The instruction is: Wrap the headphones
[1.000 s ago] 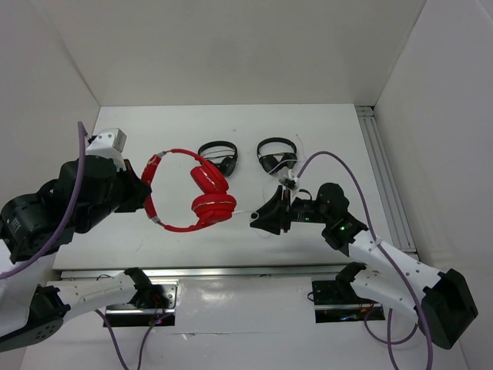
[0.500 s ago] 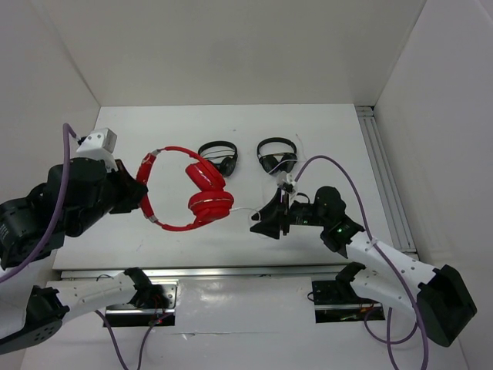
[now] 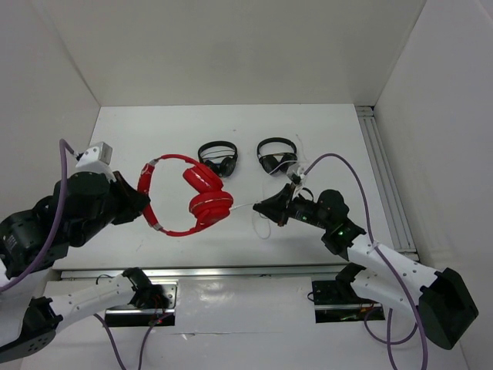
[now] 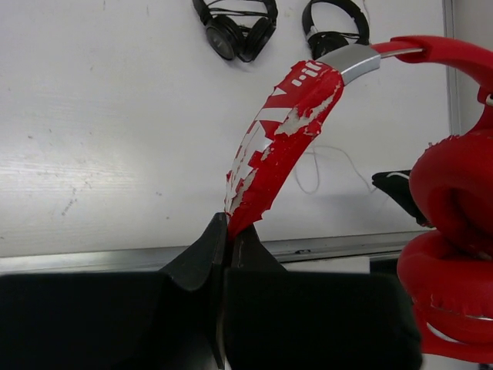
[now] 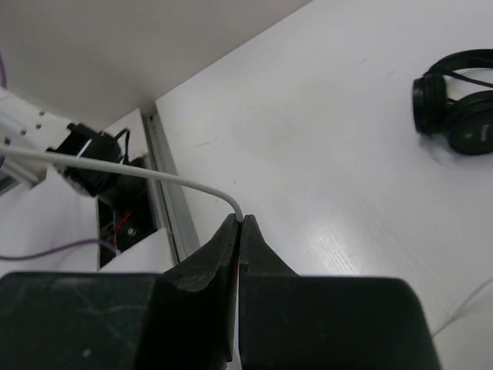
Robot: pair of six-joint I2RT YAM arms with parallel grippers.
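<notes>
The red headphones (image 3: pixel 202 199) hang above the table at centre left. My left gripper (image 3: pixel 142 202) is shut on their peeling red headband (image 4: pixel 279 146), with the padded cups (image 4: pixel 451 254) at the right of the left wrist view. The thin white cable (image 3: pixel 245 205) runs from the cups to my right gripper (image 3: pixel 262 208), which is shut on the cable (image 5: pixel 123 168) and holds it taut above the table. A loose loop of cable (image 3: pixel 266 230) lies on the table below the right gripper.
Two smaller black headphones (image 3: pixel 219 156) (image 3: pixel 277 156) lie at the back middle of the white table (image 3: pixel 339 139); they also show in the left wrist view (image 4: pixel 235 27) (image 4: pixel 336 23). A metal rail (image 3: pixel 385 185) runs along the table's right edge. White walls close in the sides and back.
My left gripper has tilted slightly with the headphones. My right gripper has moved slightly toward the back of the table and shut on the cable.
</notes>
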